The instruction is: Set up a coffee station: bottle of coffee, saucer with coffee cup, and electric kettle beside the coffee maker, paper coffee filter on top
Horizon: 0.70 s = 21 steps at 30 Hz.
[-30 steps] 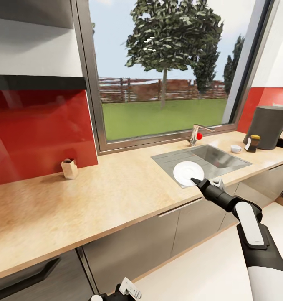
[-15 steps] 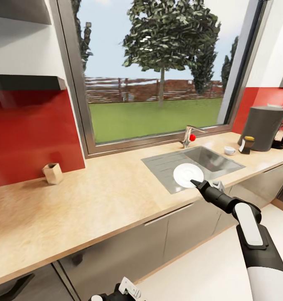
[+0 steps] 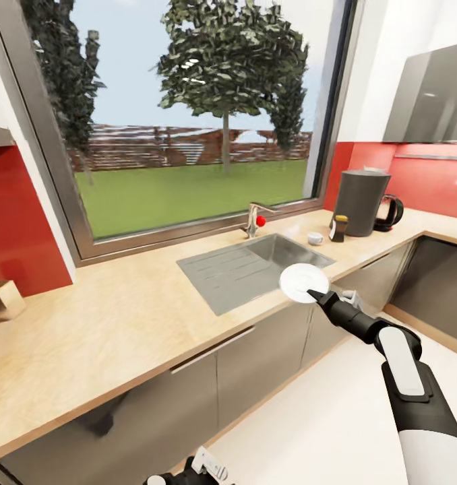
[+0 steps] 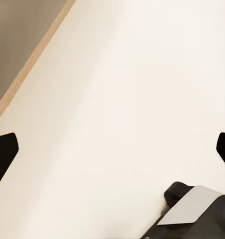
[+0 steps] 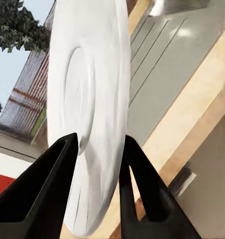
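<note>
Saucer carried edge-on toward the coffee station

The right gripper has its fingers pinched on the rim of the saucer, held upright in the air over the counter edge by the sink; the coffee maker, bottle of coffee, coffee cup and electric kettle wait close together, farther along. Left gripper hangs spread wide over the floor. With so thin a rim hold, the saucer could swivel or slip during travel
</note>
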Available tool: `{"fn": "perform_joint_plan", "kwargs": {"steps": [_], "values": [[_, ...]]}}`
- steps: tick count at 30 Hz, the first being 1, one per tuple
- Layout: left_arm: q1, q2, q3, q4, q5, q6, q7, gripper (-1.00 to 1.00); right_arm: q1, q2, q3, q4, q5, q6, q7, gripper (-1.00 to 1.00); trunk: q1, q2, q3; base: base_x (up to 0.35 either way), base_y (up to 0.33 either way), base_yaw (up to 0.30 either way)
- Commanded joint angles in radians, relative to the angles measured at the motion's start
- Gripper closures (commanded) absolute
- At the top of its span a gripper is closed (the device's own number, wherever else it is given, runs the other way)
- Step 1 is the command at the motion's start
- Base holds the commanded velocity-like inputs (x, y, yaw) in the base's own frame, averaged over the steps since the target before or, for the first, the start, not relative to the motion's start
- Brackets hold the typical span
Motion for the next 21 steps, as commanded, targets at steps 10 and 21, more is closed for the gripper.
{"fn": "perform_joint_plan", "kwargs": {"steps": [10,21], "values": [[-0.001,0.000,-0.002,0.002,0.008,-0.003,-0.002,-1.00,0.000,0.000,-0.003,0.000,-0.003,0.005,0.007,1.00,0.000,-0.001,0.000,0.232,-0.271,-0.124],[-0.001,0.000,-0.003,0.004,0.008,-0.003,-0.002,-1.00,0.001,0.000,-0.003,0.029,0.004,0.006,0.005,1.00,0.000,-0.001,0.000,0.248,-0.257,-0.001]]}}
